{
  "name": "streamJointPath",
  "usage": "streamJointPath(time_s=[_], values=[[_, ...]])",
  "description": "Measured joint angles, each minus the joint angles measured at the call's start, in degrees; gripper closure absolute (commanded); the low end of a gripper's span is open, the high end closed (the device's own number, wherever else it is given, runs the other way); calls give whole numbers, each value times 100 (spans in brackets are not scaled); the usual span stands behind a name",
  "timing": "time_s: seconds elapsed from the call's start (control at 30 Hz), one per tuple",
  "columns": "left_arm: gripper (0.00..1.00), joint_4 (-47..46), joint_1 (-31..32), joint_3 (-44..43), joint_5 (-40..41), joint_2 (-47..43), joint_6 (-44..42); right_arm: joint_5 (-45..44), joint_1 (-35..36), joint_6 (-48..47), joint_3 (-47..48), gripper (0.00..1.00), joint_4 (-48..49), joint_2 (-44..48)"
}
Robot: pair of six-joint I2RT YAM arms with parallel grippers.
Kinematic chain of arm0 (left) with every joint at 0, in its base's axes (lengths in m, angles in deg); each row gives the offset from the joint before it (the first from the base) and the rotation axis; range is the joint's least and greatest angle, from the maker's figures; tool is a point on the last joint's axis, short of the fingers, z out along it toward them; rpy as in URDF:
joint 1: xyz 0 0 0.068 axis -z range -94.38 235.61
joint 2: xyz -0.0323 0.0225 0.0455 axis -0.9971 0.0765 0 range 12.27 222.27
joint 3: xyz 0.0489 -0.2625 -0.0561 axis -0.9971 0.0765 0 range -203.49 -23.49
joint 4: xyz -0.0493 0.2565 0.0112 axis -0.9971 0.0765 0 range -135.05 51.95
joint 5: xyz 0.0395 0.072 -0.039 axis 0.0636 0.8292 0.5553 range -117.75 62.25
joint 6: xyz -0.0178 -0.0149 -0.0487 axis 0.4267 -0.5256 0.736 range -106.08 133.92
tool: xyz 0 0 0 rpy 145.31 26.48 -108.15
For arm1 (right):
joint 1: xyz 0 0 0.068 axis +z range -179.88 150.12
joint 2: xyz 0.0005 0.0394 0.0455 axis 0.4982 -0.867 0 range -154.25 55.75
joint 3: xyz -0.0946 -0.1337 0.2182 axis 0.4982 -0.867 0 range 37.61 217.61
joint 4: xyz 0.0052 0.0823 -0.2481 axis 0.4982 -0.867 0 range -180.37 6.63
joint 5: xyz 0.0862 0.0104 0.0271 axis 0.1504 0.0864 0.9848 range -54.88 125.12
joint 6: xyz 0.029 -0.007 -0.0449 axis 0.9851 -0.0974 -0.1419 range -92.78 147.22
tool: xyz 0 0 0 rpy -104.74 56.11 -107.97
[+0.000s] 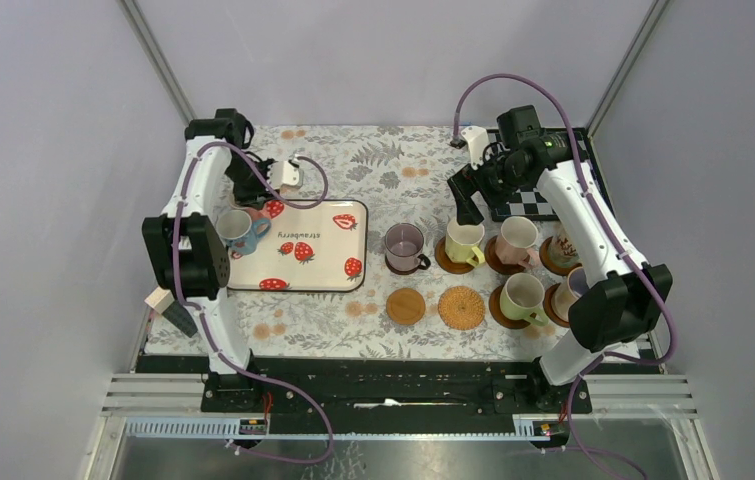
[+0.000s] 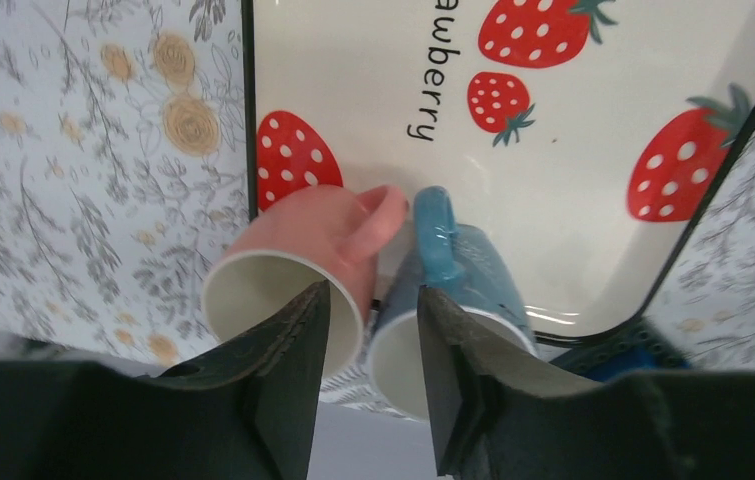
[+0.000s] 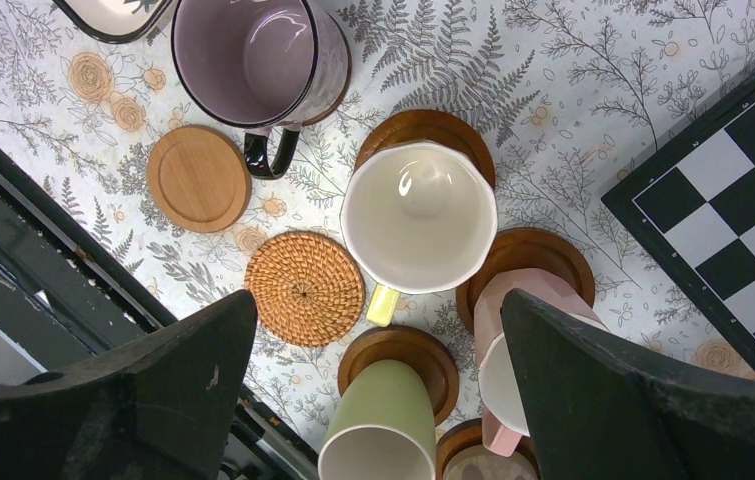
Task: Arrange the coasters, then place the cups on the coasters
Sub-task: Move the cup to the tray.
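Observation:
On the strawberry tray's left end, a pink cup and a blue-handled cup stand side by side. My left gripper sits over them with narrowed jaws. One finger shows over each cup's mouth, with a gap still visible between the fingers and the two neighbouring walls. At the right, a cream cup, a pink cup and a green cup stand on dark coasters. A plain wooden coaster and a woven coaster lie bare. My right gripper hangs wide open above them.
A purple cup with a black handle stands between the tray and the coaster group. A checkerboard mat lies at the back right. Two more cups on coasters sit at the far right. Enclosure walls surround the flowered tablecloth.

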State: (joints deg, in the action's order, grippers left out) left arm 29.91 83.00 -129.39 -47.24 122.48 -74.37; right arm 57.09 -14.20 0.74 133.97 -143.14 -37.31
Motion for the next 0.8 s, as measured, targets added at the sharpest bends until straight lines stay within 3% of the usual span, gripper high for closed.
streamJointPath(time_s=[0.27,0.8], values=[[61,415,7,-153,24,363,-999,-4,2,2,-31,0,4,0],[58,216,146,216,363,367,-1744,-7,2,22,-66,0,2,0]])
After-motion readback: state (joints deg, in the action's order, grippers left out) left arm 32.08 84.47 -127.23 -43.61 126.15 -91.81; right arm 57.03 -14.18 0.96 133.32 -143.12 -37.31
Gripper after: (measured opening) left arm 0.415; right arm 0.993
